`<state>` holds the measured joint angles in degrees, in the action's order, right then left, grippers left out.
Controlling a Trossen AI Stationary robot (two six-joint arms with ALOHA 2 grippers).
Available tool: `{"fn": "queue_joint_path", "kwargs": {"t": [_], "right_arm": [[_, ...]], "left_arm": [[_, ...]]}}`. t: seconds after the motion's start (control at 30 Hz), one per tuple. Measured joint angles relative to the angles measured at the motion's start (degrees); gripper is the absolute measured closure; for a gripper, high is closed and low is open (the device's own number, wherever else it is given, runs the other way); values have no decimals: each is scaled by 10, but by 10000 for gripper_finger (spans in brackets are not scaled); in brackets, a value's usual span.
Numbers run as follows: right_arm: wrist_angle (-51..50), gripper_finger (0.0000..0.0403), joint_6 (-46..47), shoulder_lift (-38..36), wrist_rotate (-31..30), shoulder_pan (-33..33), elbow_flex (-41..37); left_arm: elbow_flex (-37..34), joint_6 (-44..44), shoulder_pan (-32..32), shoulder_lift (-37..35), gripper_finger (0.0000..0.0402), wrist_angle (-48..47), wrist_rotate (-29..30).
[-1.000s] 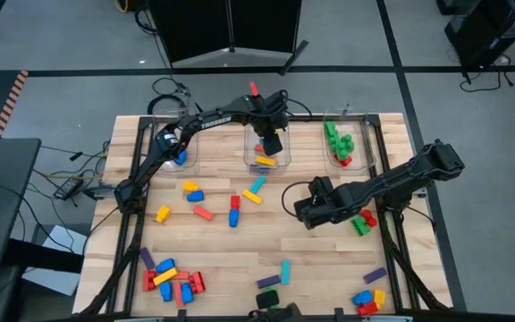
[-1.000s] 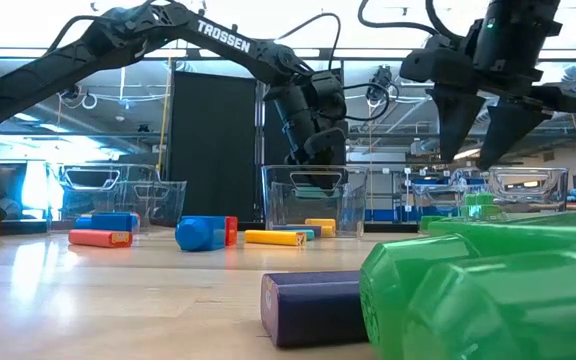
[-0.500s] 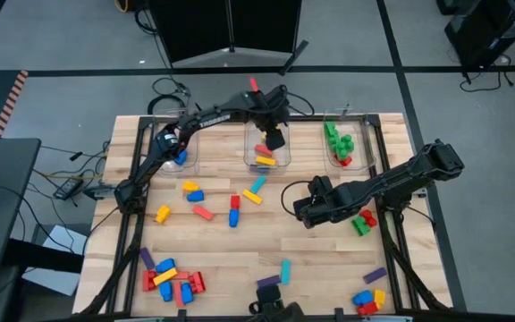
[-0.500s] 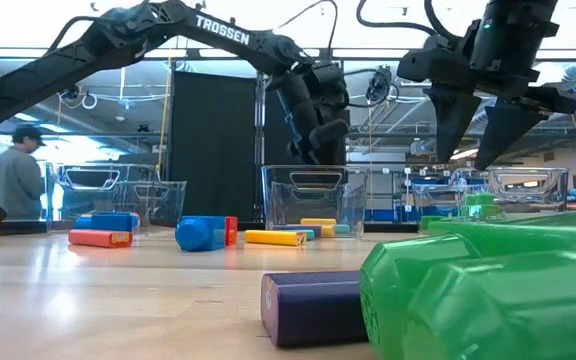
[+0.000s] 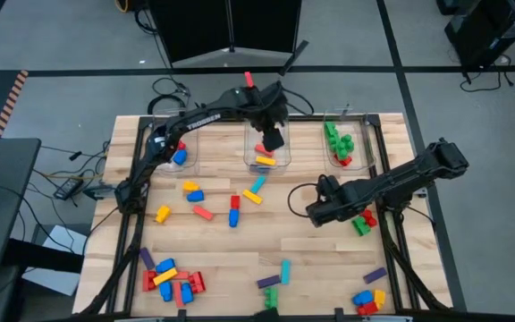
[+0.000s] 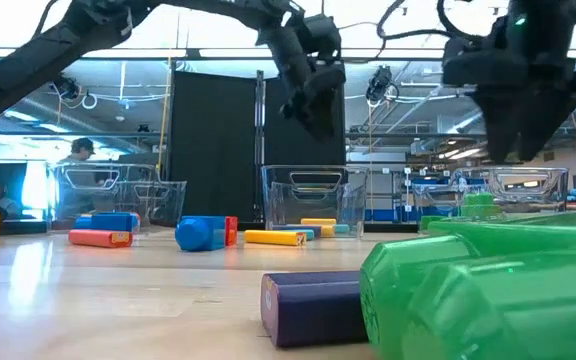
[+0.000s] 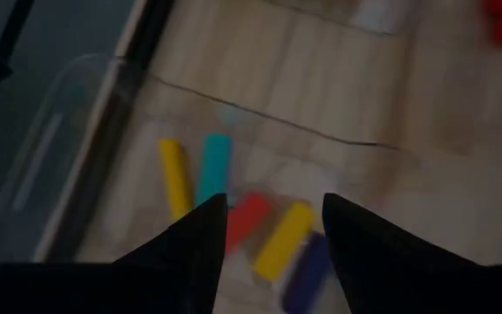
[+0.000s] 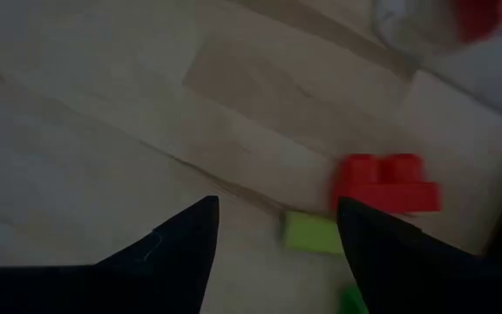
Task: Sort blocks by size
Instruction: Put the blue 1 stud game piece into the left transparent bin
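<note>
Many blocks lie loose on the wooden table. My left gripper hangs open and empty above the middle clear bin. That bin holds long blocks: red, yellow and blue. My right gripper stands open over bare wood at the table's right. A red block and a green block lie just beyond its fingers, the same pair as in the high view.
A left bin holds a blue block; a right bin holds green chunky blocks. Loose blocks lie mid-left, centre, near left, near middle and near right. A person stands in the room behind.
My left gripper has risen out of the middle bin and now hangs well above its rim. My right gripper has shifted a little toward the table's right edge and rolled at the wrist, closer to the red and green blocks.
</note>
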<state>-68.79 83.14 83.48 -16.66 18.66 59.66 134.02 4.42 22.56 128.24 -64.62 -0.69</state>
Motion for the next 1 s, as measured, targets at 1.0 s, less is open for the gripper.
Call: {"fn": "queue_joint_path", "kwargs": {"t": [1.0], "right_arm": [[40,160,84,-289,115,165,-169]], "left_arm": [[-385,-243,-247,-278,204,199,132]]}}
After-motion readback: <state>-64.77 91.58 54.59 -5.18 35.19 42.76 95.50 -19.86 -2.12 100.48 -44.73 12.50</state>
